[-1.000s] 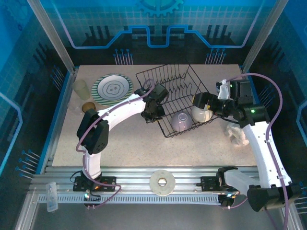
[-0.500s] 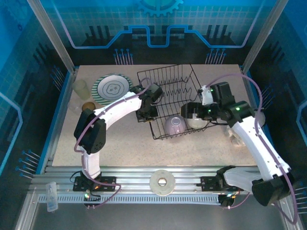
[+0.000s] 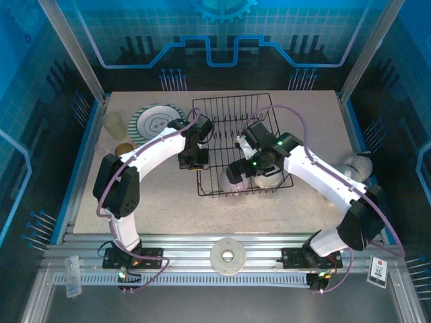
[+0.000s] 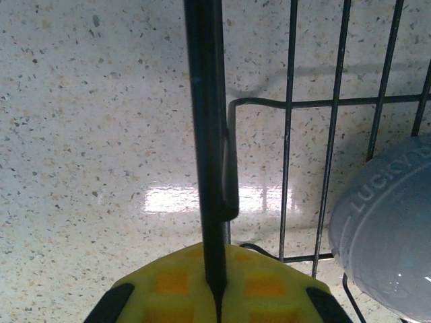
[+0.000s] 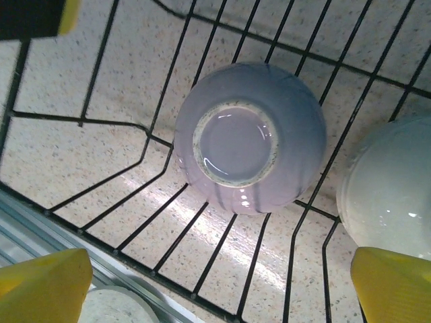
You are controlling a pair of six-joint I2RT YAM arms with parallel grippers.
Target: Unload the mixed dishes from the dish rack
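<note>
The left gripper (image 3: 196,159) is clenched on a side wire at the 8 o'clock edge of the dish rack (image 3: 236,118). The right gripper (image 5: 219,279) hangs released above the upturned lavender cup (image 5: 249,138), which is embossed "LUCKY". The cream bowl (image 5: 394,188) sits at the cup's 3 o'clock.

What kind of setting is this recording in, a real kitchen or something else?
Likely a lab robot cell, not a kitchen: aluminium-profile frame, blue printed wall panels, and a black wire dish rack on a speckled beige tabletop.
</note>
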